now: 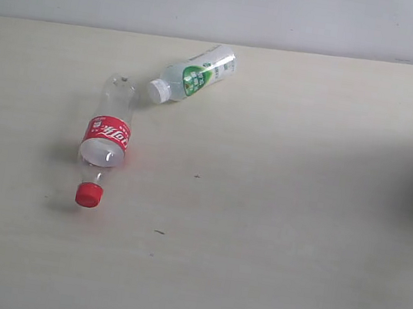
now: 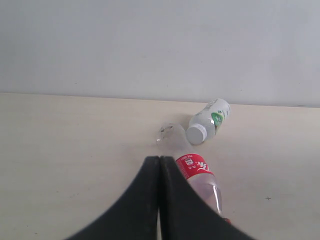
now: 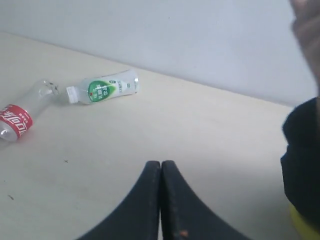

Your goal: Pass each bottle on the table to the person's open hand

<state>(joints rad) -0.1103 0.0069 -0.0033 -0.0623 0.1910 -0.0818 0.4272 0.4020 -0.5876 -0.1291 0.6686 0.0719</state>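
1. Wide, flat table, pale beige with faint wood grain and a few tiny dark specks. Behind its far edge stands a plain, pale grey wall.
2. Two bottles are down on their sides toward the far left of the tabletop in the exterior view.
3. The red-label bottle is clear, thin plastic and looks empty, with a glossy red band round its middle. Its red cap points toward the near edge.
4. The green-label bottle is stubbier, also clear, and lies at a slant close to the wall. Its ribbed white cap sits just beside the red-label bottle's base, and whether they touch I cannot tell.
5. The left gripper has smooth, matte black, curved fingers pressed flat together with nothing between them. It points toward the red-label bottle.
6. The right gripper has the same black fingers, closed tight and empty, over bare table well apart from both bottles.
7. At the right wrist view's edge there is a dark sleeve with a blurred yellow patch below it, too cropped to name.
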